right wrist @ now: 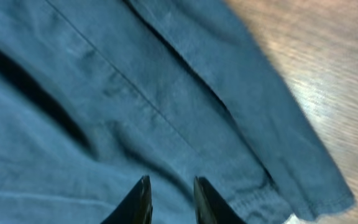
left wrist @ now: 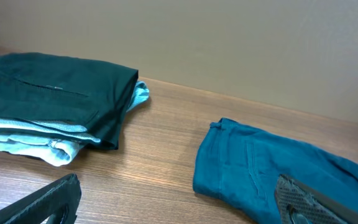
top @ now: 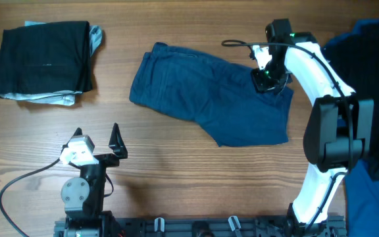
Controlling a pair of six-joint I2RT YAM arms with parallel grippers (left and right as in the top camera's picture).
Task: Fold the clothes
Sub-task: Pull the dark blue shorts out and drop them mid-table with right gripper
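Bare wooden desk [top: 176, 151] lies free between the folded stack of dark and pale-blue garments [top: 45, 60] at far left and the spread navy-blue denim shorts [top: 209, 99]. The wide-spread left hand [top: 97, 136] faces this gap unobstructed. A thin black cable [top: 235, 44] loops just behind the shorts' right end.

Wooden table [top: 189, 172], plain beige wall [left wrist: 229, 37]

Light wood-grain table [top: 176, 164], plain beige wall [left wrist: 229, 43] behind, soft even light
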